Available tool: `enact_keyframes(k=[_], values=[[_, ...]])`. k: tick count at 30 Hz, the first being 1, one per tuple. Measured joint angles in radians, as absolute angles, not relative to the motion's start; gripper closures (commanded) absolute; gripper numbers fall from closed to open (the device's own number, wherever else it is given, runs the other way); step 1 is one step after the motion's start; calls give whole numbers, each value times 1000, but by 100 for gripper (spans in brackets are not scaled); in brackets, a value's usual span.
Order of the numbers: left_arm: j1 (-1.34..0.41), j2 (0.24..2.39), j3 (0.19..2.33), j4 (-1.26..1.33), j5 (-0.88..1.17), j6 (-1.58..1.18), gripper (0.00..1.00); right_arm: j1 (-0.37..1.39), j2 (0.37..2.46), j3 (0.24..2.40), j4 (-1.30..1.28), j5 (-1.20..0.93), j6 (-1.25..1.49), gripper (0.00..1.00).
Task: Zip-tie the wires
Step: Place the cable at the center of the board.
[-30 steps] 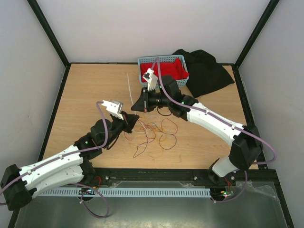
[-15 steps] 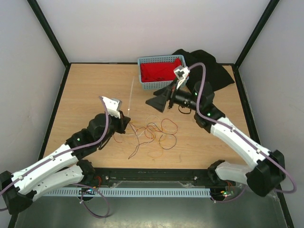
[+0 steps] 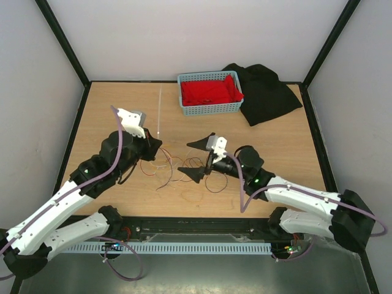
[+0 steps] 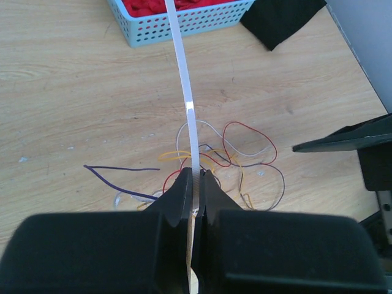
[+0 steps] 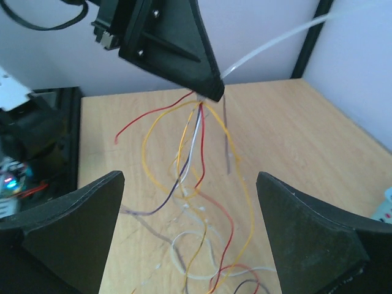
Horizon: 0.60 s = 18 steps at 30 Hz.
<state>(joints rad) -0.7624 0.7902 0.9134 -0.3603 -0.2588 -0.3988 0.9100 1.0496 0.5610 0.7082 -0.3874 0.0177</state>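
The left gripper has its jaws pressed together on the zip tie, pinching the whitish strip near its lower end. In the left wrist view the strip runs from the closed fingertips straight up the middle of the frame and leaves at the top edge, crossing in front of the blue basket. In the top view it shows as a thin pale line rising from the gripper toward the upper left-centre of the wooden table.

The wires lie in a loose tangle of red, yellow, white and purple loops on the table at centre frame, between the two grippers. In the right wrist view several strands run up and meet at the tips of the left gripper, just beside the zip tie. They are held up there.

The right gripper has its jaws spread wide and holds nothing. Its two black fingers stand at the lower left and lower right of its own view, with the wire tangle in the gap between them, apart from both.

The basket holds red cloth and sits at the top centre, with a black cloth just to its right.
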Motion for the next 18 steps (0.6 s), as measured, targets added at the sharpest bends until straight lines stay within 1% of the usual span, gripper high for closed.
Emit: enact_keyframes(k=[3,7,12,18], values=[[-762,812,923,-375,-242,-414,99,977,1127,546,834,-282,-54,1],[-762,826,925,-389,-228,-430,99,1030,1281,547,999,-186,-107,1],[-762,822,925,-391,-219,-445,100,1052,1451,580,1111,-99,-141,1],[-762,792,925,-397,-205,-458,100,1060,1608,608,1298,57,-169,1]])
